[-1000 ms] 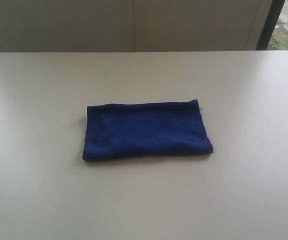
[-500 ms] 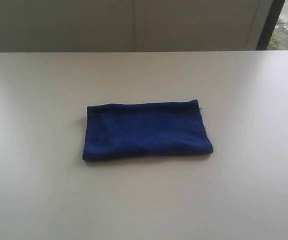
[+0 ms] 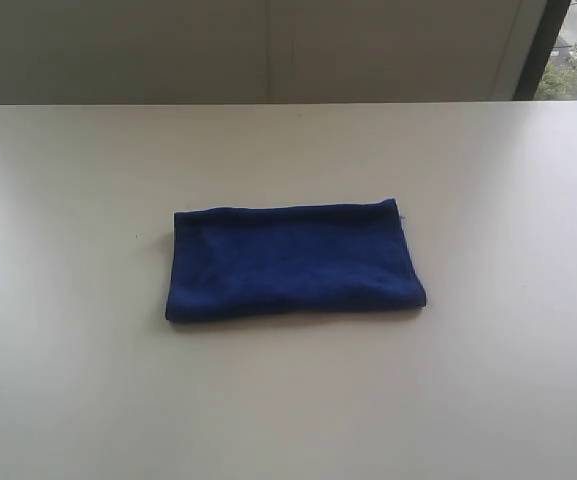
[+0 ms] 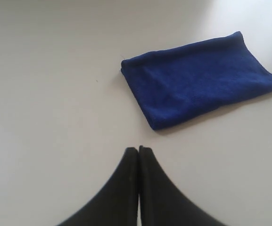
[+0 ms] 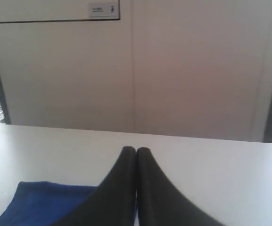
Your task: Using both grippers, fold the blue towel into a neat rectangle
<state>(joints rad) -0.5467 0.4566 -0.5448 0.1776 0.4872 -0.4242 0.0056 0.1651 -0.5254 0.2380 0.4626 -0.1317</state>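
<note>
The blue towel [image 3: 293, 260] lies folded as a flat rectangle in the middle of the white table [image 3: 78, 180], with nothing touching it. Neither arm shows in the exterior view. The left wrist view has the blue towel [image 4: 199, 80] ahead of my left gripper [image 4: 138, 149], whose black fingers are pressed together, well short of the cloth and above bare table. In the right wrist view my right gripper [image 5: 136, 149] is shut too, with nothing in it; part of the blue towel [image 5: 41, 202] shows at the lower left, partly behind the fingers.
A pale wall [image 3: 268, 50] runs behind the table's far edge. A window strip [image 3: 573, 50] sits at the back right. The wall panels [image 5: 197, 66] fill the upper half of the right wrist view.
</note>
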